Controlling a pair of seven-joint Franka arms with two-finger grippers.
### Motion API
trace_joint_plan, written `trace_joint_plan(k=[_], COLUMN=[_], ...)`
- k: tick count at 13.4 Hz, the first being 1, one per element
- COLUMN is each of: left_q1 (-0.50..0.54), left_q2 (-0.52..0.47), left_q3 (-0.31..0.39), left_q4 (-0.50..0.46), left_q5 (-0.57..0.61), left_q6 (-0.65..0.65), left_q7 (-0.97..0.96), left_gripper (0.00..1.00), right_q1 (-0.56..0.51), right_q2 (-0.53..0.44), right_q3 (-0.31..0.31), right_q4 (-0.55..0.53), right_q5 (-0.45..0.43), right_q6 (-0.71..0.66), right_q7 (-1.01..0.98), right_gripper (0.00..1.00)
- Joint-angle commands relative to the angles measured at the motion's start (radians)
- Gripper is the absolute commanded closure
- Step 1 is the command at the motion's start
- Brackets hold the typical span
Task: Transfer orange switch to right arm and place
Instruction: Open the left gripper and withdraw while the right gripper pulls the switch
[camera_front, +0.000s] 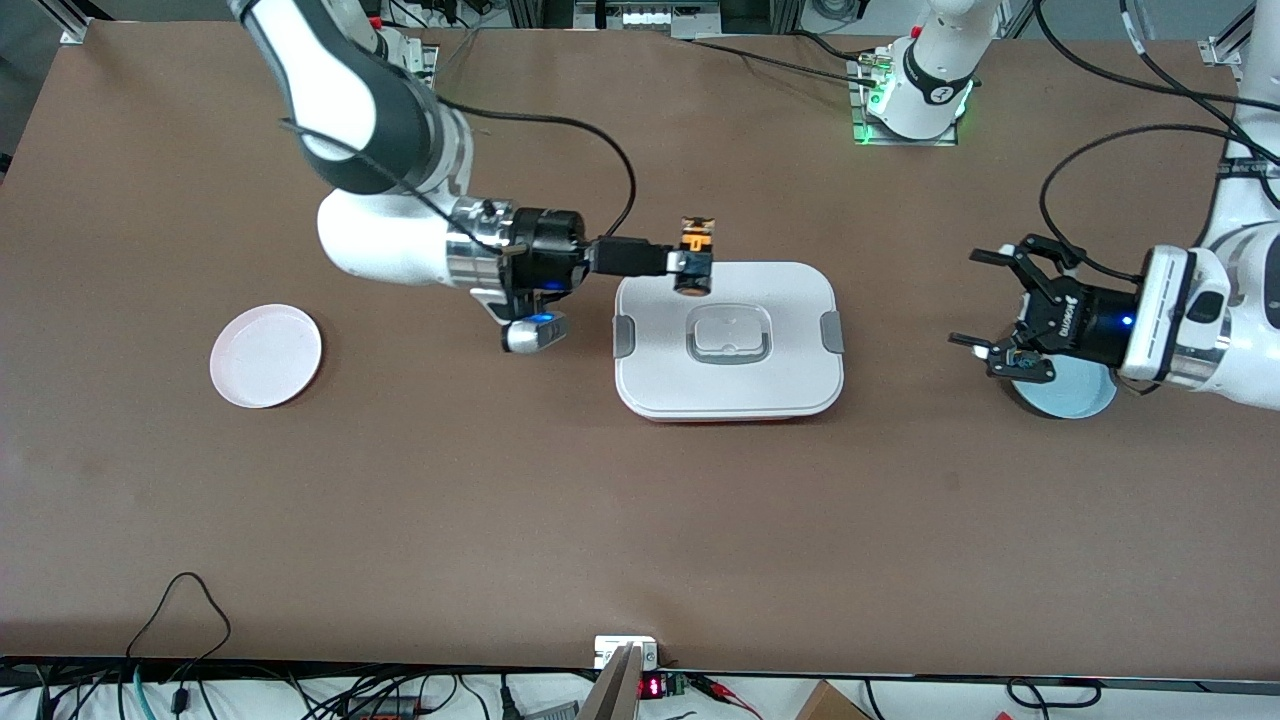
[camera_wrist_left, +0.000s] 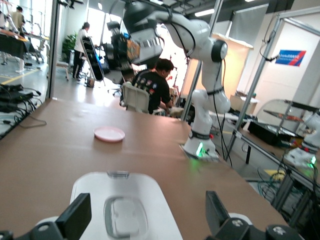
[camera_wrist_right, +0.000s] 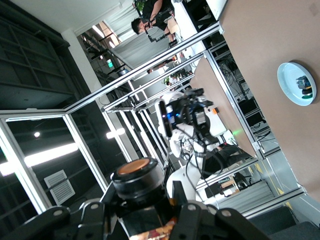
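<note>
1. Over the edge of the white lidded container (camera_front: 729, 340) that lies toward the robots' bases, the right gripper (camera_front: 678, 262) is pinched on the orange switch (camera_front: 694, 258), holding it in the air.
2. In the right wrist view the switch's round orange cap (camera_wrist_right: 134, 167) sits between the fingers (camera_wrist_right: 95, 215).
3. The left gripper (camera_front: 985, 305) hangs with its claw fingers spread wide, holding nothing, over the light blue plate (camera_front: 1075, 392) at the left arm's end of the table.
4. That plate carries a small blue-and-green switch (camera_wrist_right: 303, 84).
5. A pink plate (camera_front: 266, 355) lies toward the right arm's end of the table.
</note>
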Motion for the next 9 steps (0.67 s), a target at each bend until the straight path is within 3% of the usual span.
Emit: trace_joint_plan(k=[1, 3, 4, 6, 9], left_q1=[-0.001, 0.011, 0.028, 0.097, 0.123], left_q2=[0.107, 0.113, 0.113, 0.130, 0.112], left_q3=[-0.008, 0.021, 0.044, 0.089, 0.152], left_q4=[0.208, 0.266, 0.276, 0.309, 0.321], left_q5=[0.166, 0.268, 0.288, 0.218, 0.339], left_q6=[-0.088, -0.107, -0.095, -0.049, -0.044], left_q7=[0.008, 0.005, 0.002, 0.000, 0.000], left_gripper=[0.00, 0.00, 0.00, 0.00, 0.00], right_q1=[-0.098, -0.173, -0.210, -0.273, -0.348], right_q2=[-0.046, -0.046, -0.046, -0.047, -0.073], right_q3=[0.005, 0.004, 0.004, 0.004, 0.004], right_q4=[-0.099, -0.121, -0.123, -0.126, -0.152], right_q5=[-0.076, -0.191, -0.258, -0.378, -0.567], right_q6=[-0.153, -0.279, -0.335, -0.426, -0.547], right_q7=[-0.082, -0.098, -0.098, -0.096, -0.113], right_gripper=[1.00, 1.00, 1.00, 1.00, 1.00])
